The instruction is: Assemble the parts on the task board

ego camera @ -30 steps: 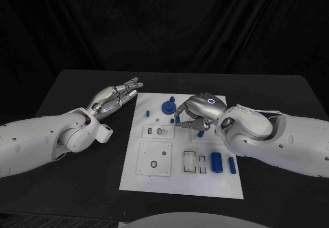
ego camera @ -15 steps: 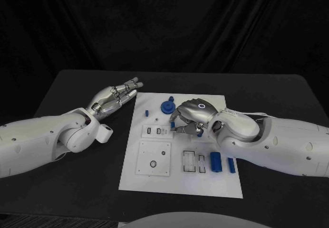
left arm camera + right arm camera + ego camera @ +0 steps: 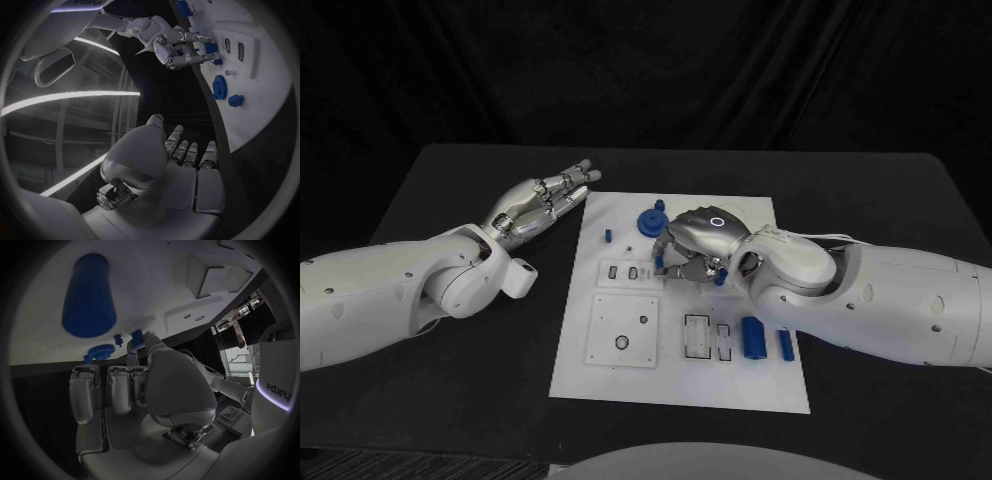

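The white task board [image 3: 678, 385] lies mid-table. My right hand [image 3: 697, 243] hovers over its upper middle, fingers curled, pinching a small blue part [image 3: 662, 262] just above the small slotted block [image 3: 630, 275]. The left wrist view shows that same right hand [image 3: 170, 44] with the blue part [image 3: 210, 47] at its fingertips, and the right wrist view shows the part [image 3: 135, 338] between thumb and finger. My left hand [image 3: 540, 204] hovers open above the black table, left of the board's top corner, holding nothing.
A blue gear [image 3: 651, 224] and blue knob [image 3: 659, 206] stand near the board's top. A small blue peg [image 3: 607, 238] stands left of them. Two blue cylinders [image 3: 756, 338] lie at the board's right. A square plate [image 3: 626, 331] sits lower left.
My right hand has moved left across the board with the small blue part, towards the slotted block. The left hand has stayed put.
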Motion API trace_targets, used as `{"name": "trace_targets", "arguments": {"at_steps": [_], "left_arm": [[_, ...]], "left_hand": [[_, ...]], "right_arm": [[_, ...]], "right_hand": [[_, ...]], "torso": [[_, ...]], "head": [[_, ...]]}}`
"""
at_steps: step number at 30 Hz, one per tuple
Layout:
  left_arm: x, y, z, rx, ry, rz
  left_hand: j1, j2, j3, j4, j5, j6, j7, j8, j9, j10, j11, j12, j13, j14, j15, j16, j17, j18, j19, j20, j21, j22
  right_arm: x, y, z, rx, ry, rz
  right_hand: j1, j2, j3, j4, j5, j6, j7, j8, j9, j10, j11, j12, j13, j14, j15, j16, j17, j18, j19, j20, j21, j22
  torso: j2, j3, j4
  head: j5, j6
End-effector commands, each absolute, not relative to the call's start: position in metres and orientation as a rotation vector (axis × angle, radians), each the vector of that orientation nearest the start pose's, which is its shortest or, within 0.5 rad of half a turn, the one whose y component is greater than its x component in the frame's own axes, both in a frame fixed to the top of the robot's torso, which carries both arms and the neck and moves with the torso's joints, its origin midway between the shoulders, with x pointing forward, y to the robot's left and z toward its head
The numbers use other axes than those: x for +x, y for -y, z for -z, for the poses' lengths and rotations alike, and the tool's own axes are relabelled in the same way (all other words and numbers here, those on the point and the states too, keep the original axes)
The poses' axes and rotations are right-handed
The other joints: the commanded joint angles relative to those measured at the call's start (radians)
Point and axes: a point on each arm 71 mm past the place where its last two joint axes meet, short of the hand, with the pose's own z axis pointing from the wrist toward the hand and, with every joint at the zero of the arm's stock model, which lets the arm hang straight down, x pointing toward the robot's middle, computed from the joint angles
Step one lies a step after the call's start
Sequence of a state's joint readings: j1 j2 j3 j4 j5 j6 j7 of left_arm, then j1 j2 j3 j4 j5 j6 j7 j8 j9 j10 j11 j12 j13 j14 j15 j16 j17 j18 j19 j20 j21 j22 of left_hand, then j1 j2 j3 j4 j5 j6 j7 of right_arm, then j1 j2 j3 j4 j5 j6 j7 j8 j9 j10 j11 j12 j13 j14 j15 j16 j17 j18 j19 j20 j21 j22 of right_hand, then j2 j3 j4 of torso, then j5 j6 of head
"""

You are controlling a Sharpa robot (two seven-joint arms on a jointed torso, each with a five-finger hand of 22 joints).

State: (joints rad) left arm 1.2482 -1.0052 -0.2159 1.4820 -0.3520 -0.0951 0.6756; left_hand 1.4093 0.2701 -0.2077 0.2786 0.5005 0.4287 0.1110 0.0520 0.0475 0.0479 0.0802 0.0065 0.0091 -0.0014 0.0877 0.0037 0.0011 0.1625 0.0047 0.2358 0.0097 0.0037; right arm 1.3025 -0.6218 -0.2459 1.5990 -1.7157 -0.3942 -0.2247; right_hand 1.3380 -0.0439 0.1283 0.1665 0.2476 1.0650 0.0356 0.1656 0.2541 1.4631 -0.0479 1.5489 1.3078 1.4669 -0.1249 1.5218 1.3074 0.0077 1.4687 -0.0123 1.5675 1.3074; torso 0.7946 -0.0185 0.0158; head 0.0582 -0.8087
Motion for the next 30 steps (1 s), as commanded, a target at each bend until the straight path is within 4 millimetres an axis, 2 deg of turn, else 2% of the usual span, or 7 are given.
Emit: {"name": "trace_targets", "arguments": {"at_steps": [1,14,19,23,26,27,30], "left_arm": [[0.4615,-0.2822,0.1949,-0.569,-1.463,1.603],[0.4621,-0.2806,0.1952,-0.568,-1.467,1.606],[0.4625,-0.28,0.1954,-0.568,-1.468,1.608],[0.4627,-0.2797,0.1954,-0.567,-1.468,1.608],[0.4628,-0.2797,0.1955,-0.567,-1.469,1.608],[0.4629,-0.2797,0.1955,-0.567,-1.469,1.608],[0.463,-0.2798,0.1956,-0.568,-1.469,1.608]], "left_hand": [[0.006,0.007,0.007,-0.001,0.005,-0.004,0.001,0.001,-0.001,-0.003,0.008,0.003,0.001,0.001,0.008,-0.004,-0.001,0.018,0.001,0.005,-0.005,0.0],[0.006,0.008,0.008,-0.001,0.006,-0.004,0.001,0.001,-0.001,-0.004,0.008,0.003,0.001,0.001,0.009,-0.004,-0.001,0.018,0.001,0.006,-0.005,0.0],[0.006,0.008,0.008,-0.001,0.006,-0.004,0.001,0.001,-0.001,-0.004,0.008,0.003,0.001,0.001,0.009,-0.004,-0.001,0.018,0.001,0.006,-0.005,0.0],[0.006,0.008,0.008,-0.001,0.006,-0.004,0.001,0.001,-0.001,-0.004,0.008,0.003,0.001,0.001,0.009,-0.004,-0.001,0.018,0.001,0.006,-0.005,0.0],[0.006,0.008,0.008,-0.001,0.006,-0.004,0.001,0.001,-0.001,-0.004,0.008,0.003,0.001,0.001,0.009,-0.004,-0.001,0.018,0.001,0.006,-0.005,0.0],[0.006,0.008,0.008,-0.001,0.006,-0.004,0.001,0.001,-0.001,-0.004,0.008,0.003,0.001,0.001,0.009,-0.004,-0.001,0.018,0.001,0.006,-0.005,0.0],[0.006,0.008,0.008,-0.001,0.006,-0.004,0.001,0.001,-0.001,-0.004,0.008,0.003,0.001,0.001,0.009,-0.004,-0.001,0.018,0.001,0.006,-0.005,0.0]], "right_arm": [[0.4411,0.0738,0.1954,-0.559,-1.546,-0.67],[0.4424,0.072,0.1971,-0.571,-1.56,-0.662],[0.4427,0.0718,0.1978,-0.578,-1.566,-0.66],[0.443,0.0715,0.1984,-0.583,-1.571,-0.658],[0.4431,0.0713,0.1987,-0.587,-1.574,-0.658],[0.4431,0.0712,0.1987,-0.587,-1.574,-0.658],[0.4432,0.0711,0.1989,-0.59,-1.574,-0.659]], "right_hand": [[0.009,0.001,0.0,-0.004,0.006,0.012,-0.004,0.005,0.063,0.099,0.007,-0.002,0.239,0.084,0.007,-0.005,0.156,-0.008,0.102,0.006,0.003,0.263],[0.001,-0.002,-0.003,-0.004,0.002,0.004,-0.001,-0.002,0.064,0.099,0.006,-0.002,0.238,0.084,0.009,-0.005,0.156,-0.008,0.102,0.009,0.003,0.263],[-0.006,-0.005,-0.007,-0.003,-0.005,-0.013,0.003,-0.015,0.063,0.098,0.005,-0.005,0.235,0.084,0.009,-0.005,0.156,-0.008,0.102,0.01,0.003,0.263],[-0.018,-0.011,-0.012,-0.001,-0.025,-0.06,0.005,-0.046,0.055,0.095,0.001,-0.011,0.229,0.084,0.006,-0.006,0.152,-0.008,0.102,0.01,0.003,0.263],[-0.022,-0.013,-0.014,0.0,-0.031,-0.072,0.006,-0.055,0.053,0.094,0.001,-0.012,0.228,0.084,0.006,-0.006,0.152,-0.008,0.102,0.009,0.003,0.263],[-0.027,-0.017,-0.017,0.002,-0.043,-0.102,0.006,-0.075,0.044,0.093,0.001,-0.014,0.225,0.083,0.006,-0.006,0.151,-0.008,0.102,0.01,0.003,0.263],[-0.034,-0.023,-0.021,0.006,-0.063,-0.134,0.004,-0.095,0.033,0.092,-0.001,-0.016,0.223,0.084,0.006,-0.006,0.151,-0.008,0.102,0.009,0.003,0.263]], "torso": [[0.0,0.0,0.0009],[-0.001,0.0001,0.0003],[-0.001,0.0001,0.0009],[-0.001,0.0002,0.0005],[-0.001,0.0,0.0002],[-0.001,0.0001,0.0001],[-0.001,0.0002,0.0002]], "head": [[-0.001,-0.001],[-0.002,-0.003],[-0.003,-0.005],[-0.002,-0.006],[-0.001,-0.007],[0.0,-0.007],[0.0,-0.008]]}}
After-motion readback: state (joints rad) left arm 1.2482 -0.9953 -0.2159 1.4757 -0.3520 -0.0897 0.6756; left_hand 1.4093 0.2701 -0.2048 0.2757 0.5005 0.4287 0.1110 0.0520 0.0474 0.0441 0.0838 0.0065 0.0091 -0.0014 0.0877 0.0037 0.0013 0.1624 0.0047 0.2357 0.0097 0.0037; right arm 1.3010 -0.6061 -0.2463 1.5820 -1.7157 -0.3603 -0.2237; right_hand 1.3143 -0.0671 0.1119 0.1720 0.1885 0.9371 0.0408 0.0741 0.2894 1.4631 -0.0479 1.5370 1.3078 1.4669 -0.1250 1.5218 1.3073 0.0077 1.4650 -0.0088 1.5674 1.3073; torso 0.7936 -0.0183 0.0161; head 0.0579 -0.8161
